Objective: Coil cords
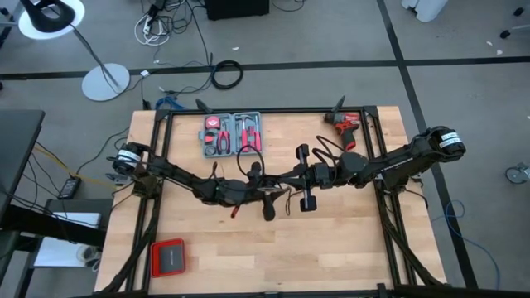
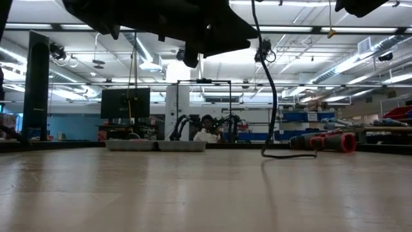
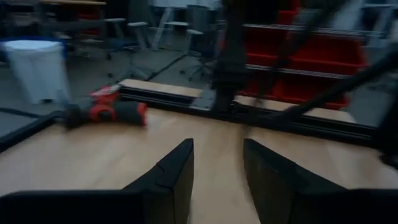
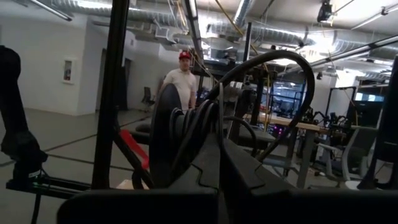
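The cord is a thin black cable gathered in loops at my right gripper, which is shut on it above the table's middle. A round black disc stands beside the loops. One strand hangs down to the tabletop. My left gripper is open with nothing between its fingers. It hovers just left of the right gripper and points toward the table's right side. My right gripper is shut on the bundled loops of the cord, which rise from between its fingertips; the fingers themselves hide the exact spot. The fingers come about level from the table's right. One loop arches up, and a slack strand hangs to the table, where its end lies.
A grey open tool case lies at the far middle of the table. A red and black drill lies at the far right, and a red-edged black box at the near left. A black frame runs around the table. A person stands in the room beyond.
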